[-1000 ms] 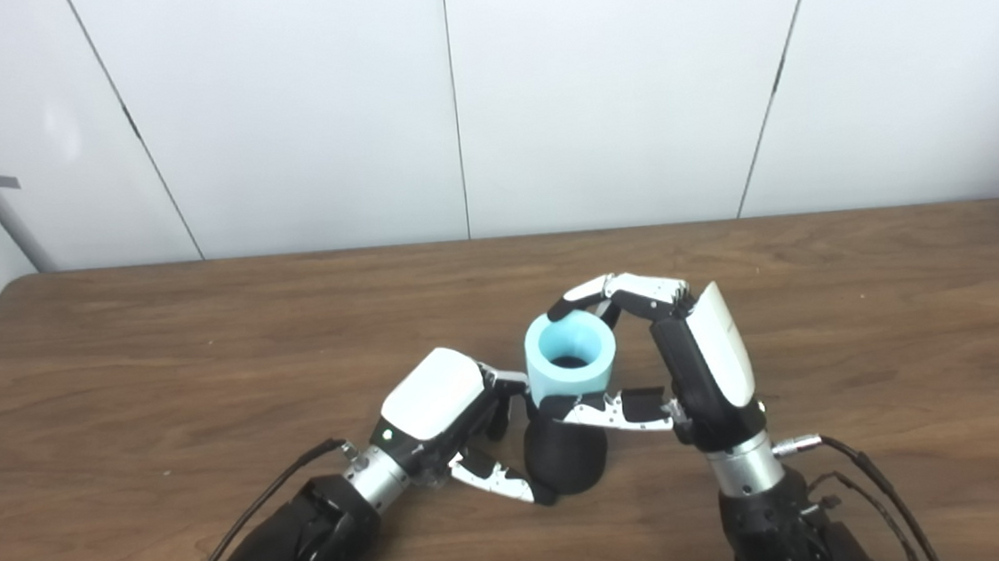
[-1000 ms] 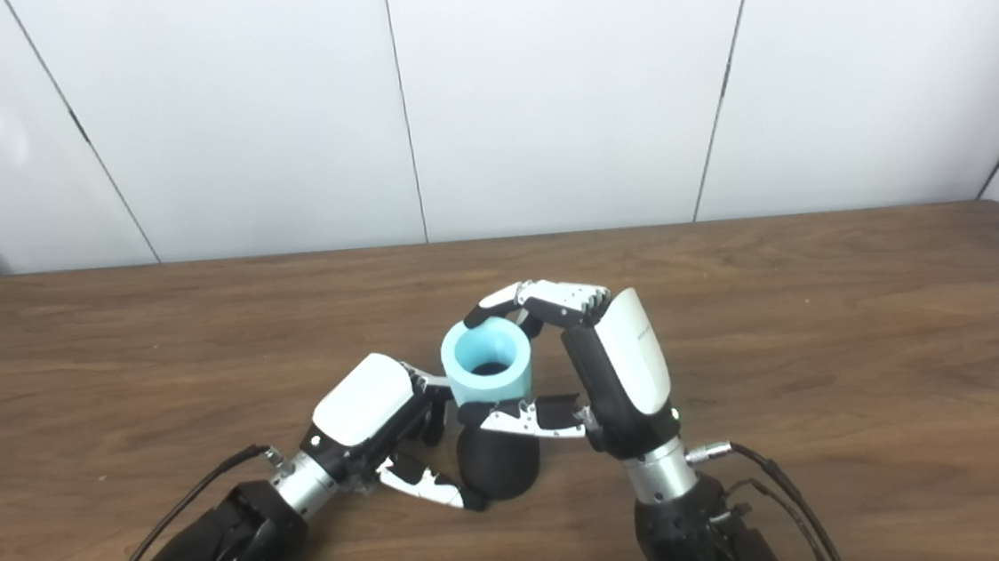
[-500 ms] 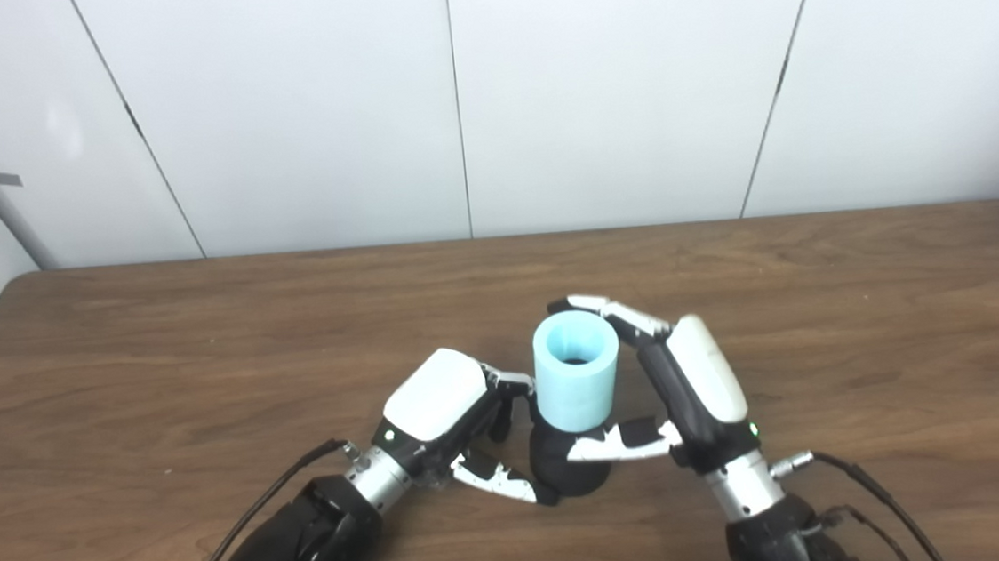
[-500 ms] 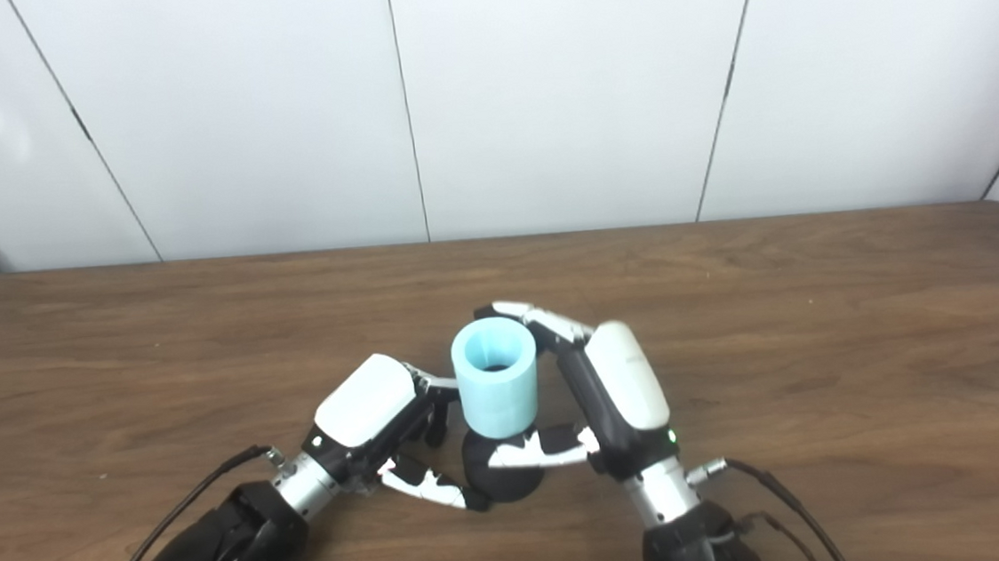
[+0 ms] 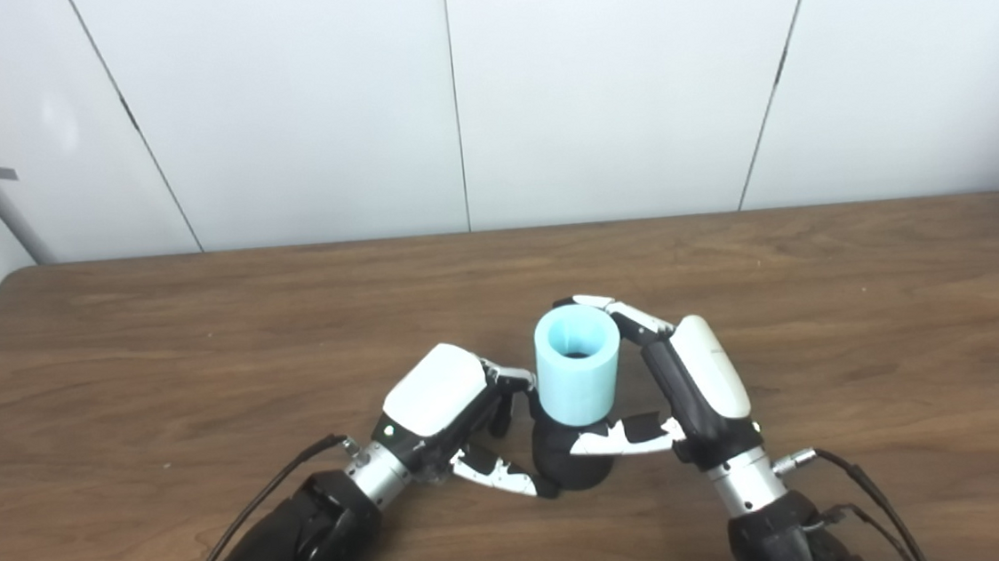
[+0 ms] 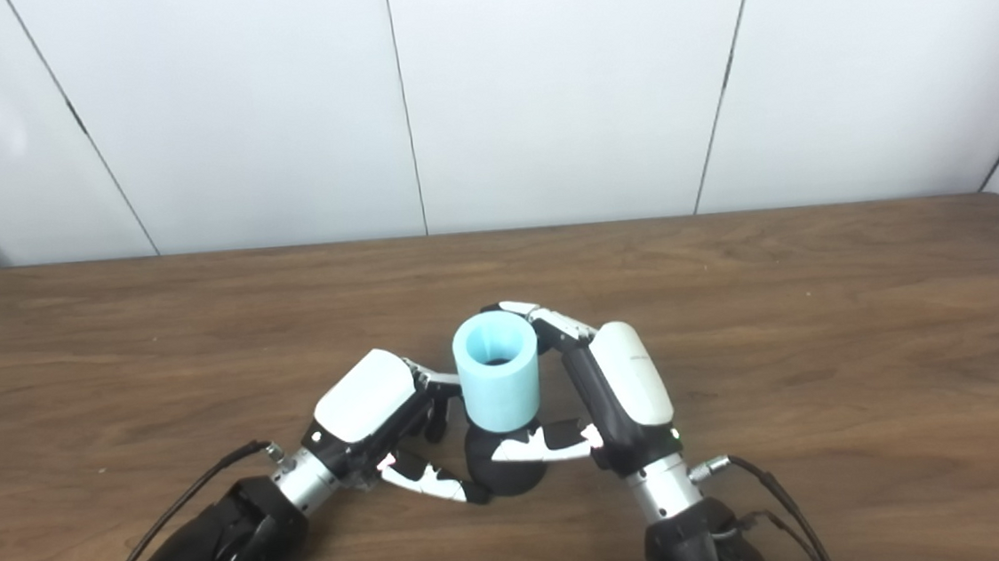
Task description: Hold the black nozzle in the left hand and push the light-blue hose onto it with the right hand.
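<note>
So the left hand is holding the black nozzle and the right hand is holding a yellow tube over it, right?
Almost: the tube is light blue, not yellow, as the left eye view shows. The left hand does hold the black nozzle, and the right hand holds the tube over it.

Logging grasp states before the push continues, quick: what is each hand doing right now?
Left hand: shut on the black nozzle, fingers wrapped around its base.
Right hand: shut on the light-blue hose, which stands upright on the nozzle.
</note>
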